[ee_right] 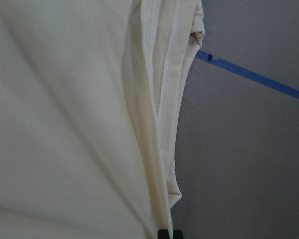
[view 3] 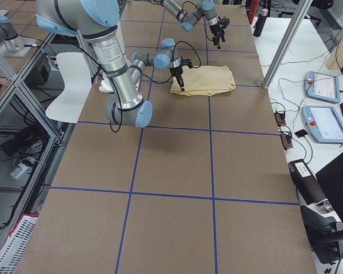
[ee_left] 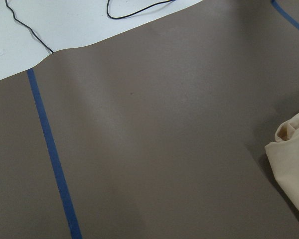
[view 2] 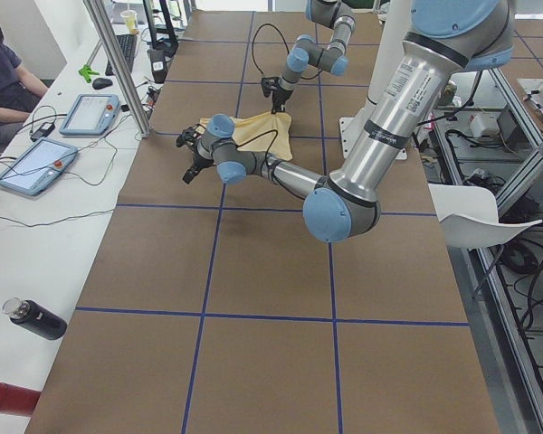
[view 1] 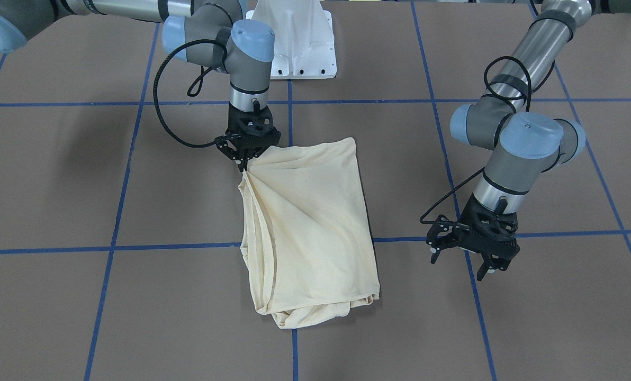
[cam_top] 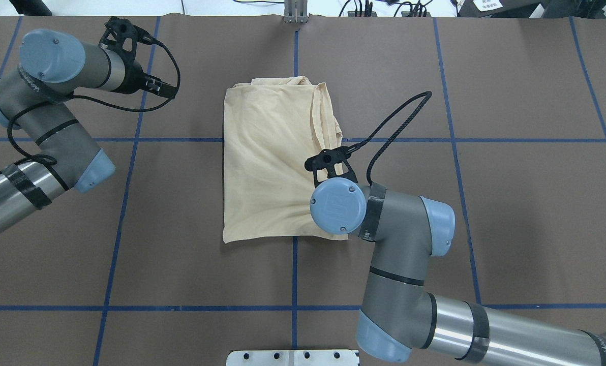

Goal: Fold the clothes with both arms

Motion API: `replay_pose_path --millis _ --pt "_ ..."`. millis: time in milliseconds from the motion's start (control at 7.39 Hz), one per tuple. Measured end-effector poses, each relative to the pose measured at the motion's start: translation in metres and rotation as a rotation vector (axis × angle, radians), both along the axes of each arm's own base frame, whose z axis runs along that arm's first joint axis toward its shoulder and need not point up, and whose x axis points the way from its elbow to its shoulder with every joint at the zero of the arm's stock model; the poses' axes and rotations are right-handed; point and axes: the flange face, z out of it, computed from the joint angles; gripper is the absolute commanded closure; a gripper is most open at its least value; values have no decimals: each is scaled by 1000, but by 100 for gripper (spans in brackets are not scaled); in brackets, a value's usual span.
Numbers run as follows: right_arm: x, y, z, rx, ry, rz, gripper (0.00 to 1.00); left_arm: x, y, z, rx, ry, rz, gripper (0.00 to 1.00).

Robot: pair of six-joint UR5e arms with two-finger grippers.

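The right jaws are clenched on a corner of the T-shirt (view 1: 310, 227), which lies part-folded on the worktop (view 1: 56, 174); the left jaws are held spread, clear of the cloth. A fold is judged to be in hand, and the pinched corner must next be let go. The worktop is papered brown and gridded with blue tape (view 1: 172, 246); a bench (view 2: 36, 235) with tablets (view 2: 89, 115) is seen alongside.
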Motion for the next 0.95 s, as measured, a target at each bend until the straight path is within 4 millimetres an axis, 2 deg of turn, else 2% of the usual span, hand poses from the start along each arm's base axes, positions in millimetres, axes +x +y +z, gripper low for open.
replay_pose_path --millis 135,406,541,677,947 --pt "8 5 8 -22 -14 31 0 0 0 0 -1 1 0 0" --pt "6 26 15 -68 -44 99 0 1 0 1 -2 0 0 0" --pt "3 30 13 -72 -68 126 0 1 0 1 -2 0 1 0" --pt "6 24 8 -64 -108 145 0 1 1 -1 -2 2 2 0" --pt "31 -11 0 -49 -175 174 0 -1 6 -15 -10 32 5 0"
